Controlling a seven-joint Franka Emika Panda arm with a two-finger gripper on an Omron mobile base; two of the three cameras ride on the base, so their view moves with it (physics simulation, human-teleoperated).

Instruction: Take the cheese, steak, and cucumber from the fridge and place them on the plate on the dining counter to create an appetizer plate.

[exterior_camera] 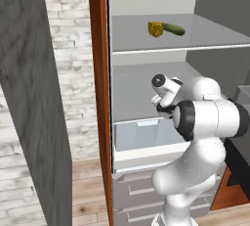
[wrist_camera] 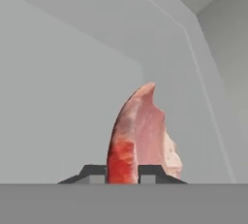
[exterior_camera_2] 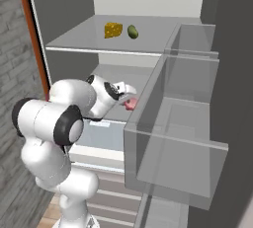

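Observation:
The fridge stands open in front of me. On its upper glass shelf lie the yellow cheese and, just right of it, the dark green cucumber. My gripper is shut on the pinkish-red steak, which stands on edge between the fingertips. In the right base view the steak peeks out past the hand, over the middle shelf. The plate and the dining counter are out of view.
The fridge door's clear bins jut out close on the right of the arm. A clear crisper drawer sits below the hand, with grey drawers under it. A reddish-brown frame and a brick wall are on the left.

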